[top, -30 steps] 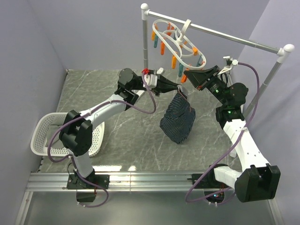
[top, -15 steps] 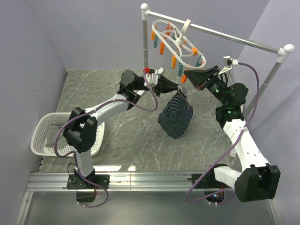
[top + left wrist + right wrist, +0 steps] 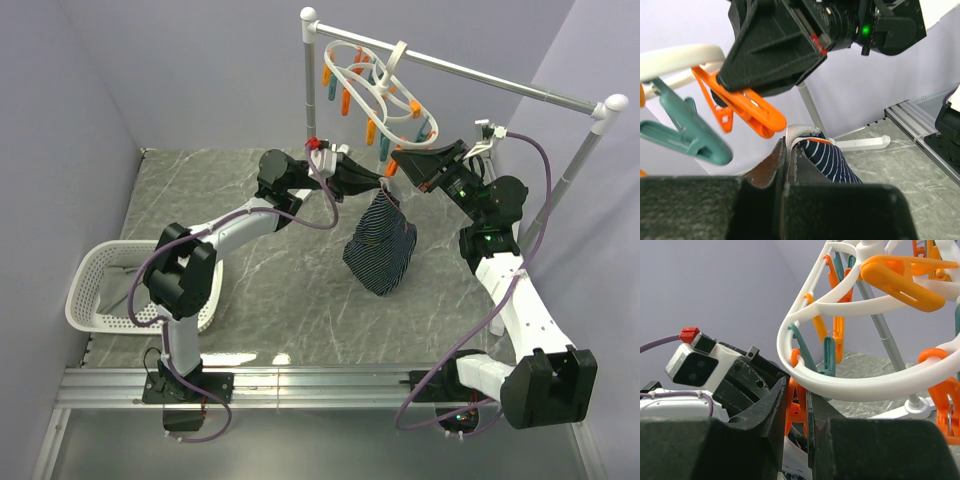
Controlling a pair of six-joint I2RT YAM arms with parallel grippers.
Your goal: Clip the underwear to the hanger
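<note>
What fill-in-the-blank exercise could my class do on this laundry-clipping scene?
1. The left fingers hold up the striped ____.
2. The right fingers squeeze an ____ peg on the hanger.
3. The hanger hooks over the metal ____.
Missing words: underwear, orange, rail.

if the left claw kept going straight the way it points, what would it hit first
Most likely the orange peg pinched in the right claw, just ahead of the left claw; depth is hard to judge.

No writing, label, brand, number or sign can be read in any of these views.
</note>
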